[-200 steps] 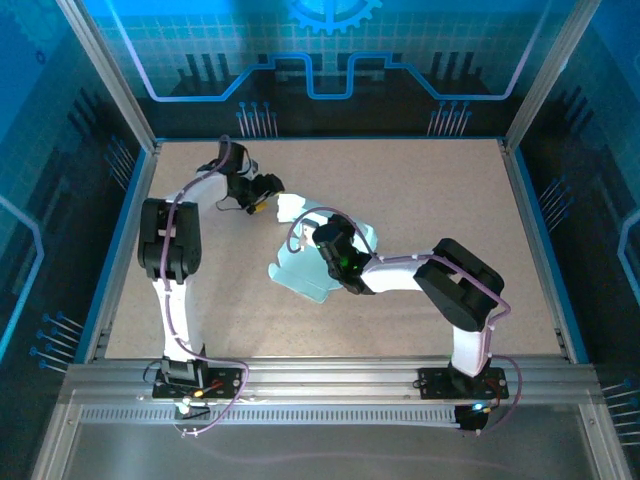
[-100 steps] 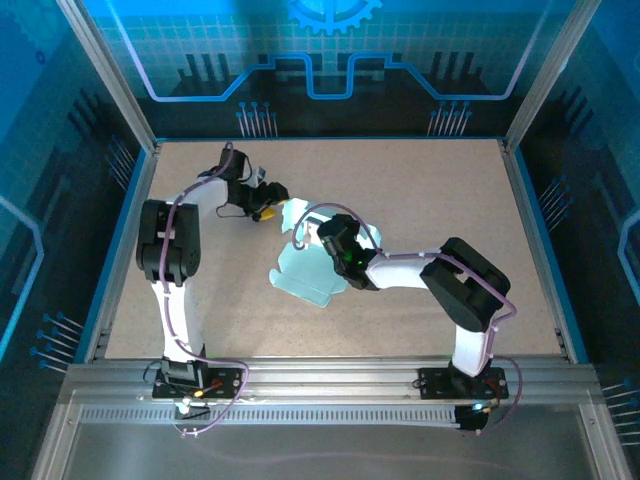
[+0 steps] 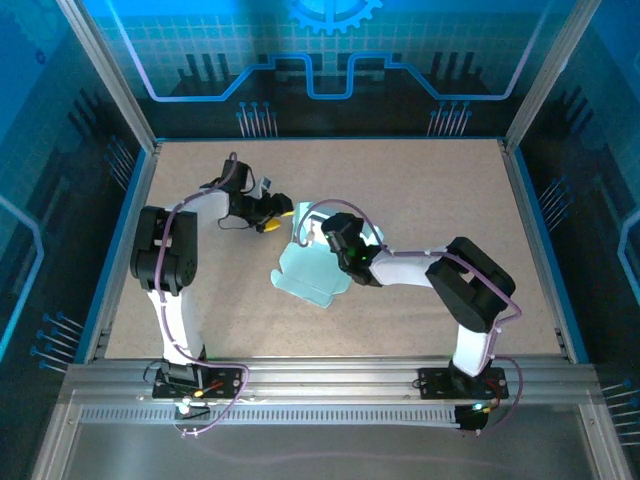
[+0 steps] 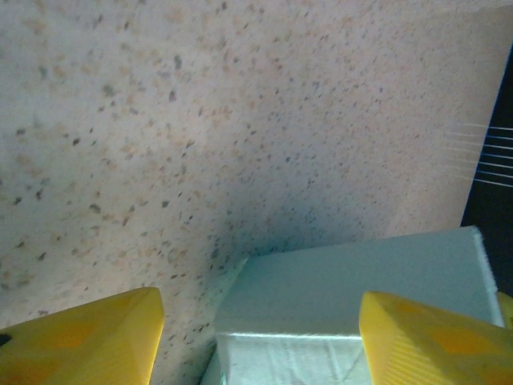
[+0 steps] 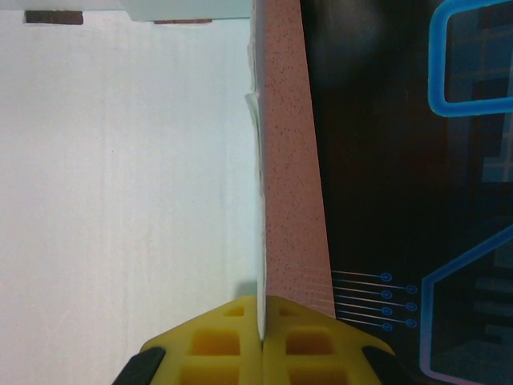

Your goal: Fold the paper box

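Note:
The paper box (image 3: 305, 275) is a pale mint card sheet, partly folded, lying mid-table. My right gripper (image 3: 331, 232) is over its far edge. In the right wrist view the right gripper (image 5: 261, 325) is shut on the thin edge of an upright panel of the paper box (image 5: 128, 200). My left gripper (image 3: 283, 213) is at the sheet's far left corner. In the left wrist view the left gripper (image 4: 260, 325) is open, and a raised flap of the paper box (image 4: 353, 281) sits between its yellow fingers (image 4: 84, 341), nearer the right one and not clamped.
The speckled beige table (image 3: 430, 190) is bounded by a blue rim and metal frame posts (image 3: 110, 75) at the sides. The arm bases sit on the rail (image 3: 320, 385) along the near edge. A cable loops over the right wrist (image 3: 345, 208).
The left gripper has moved right, up to the sheet's far corner. The right gripper has shifted slightly away from the bases, still pinching the panel's edge.

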### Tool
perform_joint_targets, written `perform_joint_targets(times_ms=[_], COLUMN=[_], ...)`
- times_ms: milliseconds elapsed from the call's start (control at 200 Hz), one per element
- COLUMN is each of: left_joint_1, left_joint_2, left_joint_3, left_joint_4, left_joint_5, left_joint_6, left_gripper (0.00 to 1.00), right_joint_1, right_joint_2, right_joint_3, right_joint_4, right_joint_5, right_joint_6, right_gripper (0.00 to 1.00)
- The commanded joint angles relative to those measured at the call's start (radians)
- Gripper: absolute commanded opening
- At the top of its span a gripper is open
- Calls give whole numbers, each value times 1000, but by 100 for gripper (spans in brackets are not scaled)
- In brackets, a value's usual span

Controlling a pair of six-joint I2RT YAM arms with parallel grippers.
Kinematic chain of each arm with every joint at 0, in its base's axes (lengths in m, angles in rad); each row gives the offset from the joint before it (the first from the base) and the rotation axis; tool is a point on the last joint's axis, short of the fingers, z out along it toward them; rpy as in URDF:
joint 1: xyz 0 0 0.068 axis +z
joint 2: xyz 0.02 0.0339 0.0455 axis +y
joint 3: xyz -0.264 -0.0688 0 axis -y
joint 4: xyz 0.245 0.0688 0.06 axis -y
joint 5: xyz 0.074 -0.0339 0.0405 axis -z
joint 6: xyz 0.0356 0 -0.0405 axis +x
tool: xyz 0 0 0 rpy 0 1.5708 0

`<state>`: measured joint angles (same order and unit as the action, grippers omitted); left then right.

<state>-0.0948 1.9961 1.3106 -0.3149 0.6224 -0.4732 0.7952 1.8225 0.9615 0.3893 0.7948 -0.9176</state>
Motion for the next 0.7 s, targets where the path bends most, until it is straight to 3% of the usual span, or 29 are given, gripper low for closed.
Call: perform_joint_targets(times_ms=[0,695], left_joint_1=[-8,-55], left_joint_2=[-60,-129], left_joint_3=[-35,-134], left_joint_4=[26,53], left_joint_5=[28,32], left_joint_6=[-18,7], left_gripper=[67,68], right_joint_1=[-13,-19], right_joint_2=[-33,-40], right_joint_3=[28,41], right_joint_4=[-20,-66], right_joint_5=[-20,-45], right_joint_6=[20,42], right_gripper=[0,0])
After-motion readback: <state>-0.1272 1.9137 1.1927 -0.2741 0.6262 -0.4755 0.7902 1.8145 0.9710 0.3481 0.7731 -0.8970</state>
